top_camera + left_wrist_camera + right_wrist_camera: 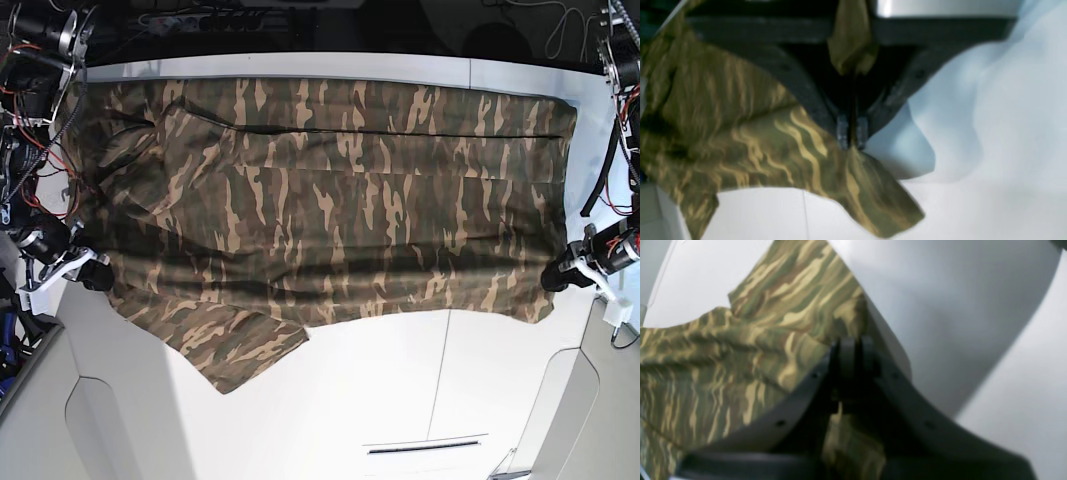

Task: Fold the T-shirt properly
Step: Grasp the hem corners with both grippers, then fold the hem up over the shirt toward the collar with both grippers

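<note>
T-shirt point(330, 200) spread across table point(400, 400), covering far edge to mid-surface, one sleeve trailing toward near-left corner. Left gripper point(851, 141) clenched on hem at right edge; right gripper point(853, 346) clenched on cloth at left edge. Both arms low, reaching inward from sides. Best done by lifting together, keeping cloth taut, carrying near edge evenly toward far edge.

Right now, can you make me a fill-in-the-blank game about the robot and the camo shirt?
1. The T-shirt has a ____ pattern.
2. The left gripper is ____ on the cloth.
3. The right gripper pinches the shirt's ____.
4. The shirt lies spread on a ____ table.

Missing words: camouflage; shut; edge; white
</note>
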`<state>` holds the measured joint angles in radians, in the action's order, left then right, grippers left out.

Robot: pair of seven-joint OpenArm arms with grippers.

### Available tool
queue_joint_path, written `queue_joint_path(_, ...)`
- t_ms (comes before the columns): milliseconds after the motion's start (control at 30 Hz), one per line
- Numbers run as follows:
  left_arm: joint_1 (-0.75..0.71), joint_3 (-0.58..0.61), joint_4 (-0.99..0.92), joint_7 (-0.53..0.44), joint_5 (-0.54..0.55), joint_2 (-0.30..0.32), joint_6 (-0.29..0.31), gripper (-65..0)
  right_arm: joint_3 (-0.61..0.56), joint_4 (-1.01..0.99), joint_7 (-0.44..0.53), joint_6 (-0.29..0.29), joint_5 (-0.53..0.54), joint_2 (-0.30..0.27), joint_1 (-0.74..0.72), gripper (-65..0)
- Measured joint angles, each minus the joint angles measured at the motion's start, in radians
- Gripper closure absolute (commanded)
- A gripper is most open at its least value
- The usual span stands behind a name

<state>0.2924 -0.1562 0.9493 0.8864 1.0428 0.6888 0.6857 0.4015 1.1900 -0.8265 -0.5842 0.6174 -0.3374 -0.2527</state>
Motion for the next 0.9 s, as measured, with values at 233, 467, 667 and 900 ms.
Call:
queue_joint_path(233, -0.153, 0.001, 0.225, 0.003, 0.049, 0.074, 0.004, 0.0, 0.000, 0.119, -0.066, 0.000, 0.091, -0.038, 0.084, 0.0)
queue_joint_path(467, -0.269, 0.002, 0.353, 0.015, 0.043, 0.087, 0.004, 0.0, 0.063, 0.214, -0.138, -0.001, 0.197, -0.059, 0.179, 0.0)
queue_joint_path(667, -0.312, 0.002, 0.359, 0.056, 0.087, 0.087, 0.003, 0.0, 0.156, 0.241, -0.193, 0.000, 0.276, -0.058, 0.258, 0.0)
queue_joint_path(900, -0.315, 0.002, 0.359, 0.180, 0.190, 0.087, 0.004, 0.0, 0.245, 0.241, -0.213, -0.011, 0.360, -0.059, 0.339, 0.0)
